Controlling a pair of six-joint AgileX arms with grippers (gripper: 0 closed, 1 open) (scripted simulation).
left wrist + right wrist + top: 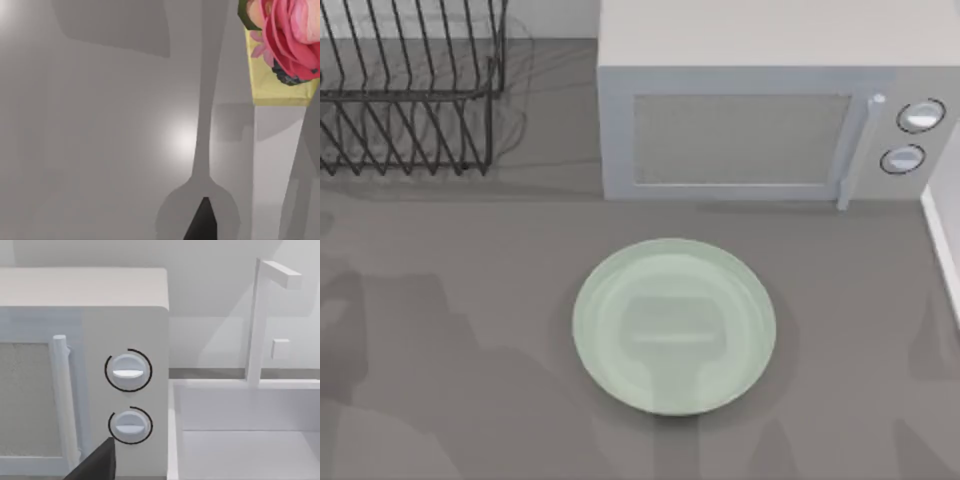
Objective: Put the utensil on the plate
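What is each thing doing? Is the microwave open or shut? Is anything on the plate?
plate: lying flat, nothing on it yet.
microwave: door shut.
dish rack: standing upright, nothing in the part that shows.
sink: dry, nothing in it.
tap: no water running.

Soft even light, faint shadows

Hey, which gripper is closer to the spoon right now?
Left. The left gripper is right over the spoon, at its bowl. The right gripper is off by the microwave, near its lower dial.
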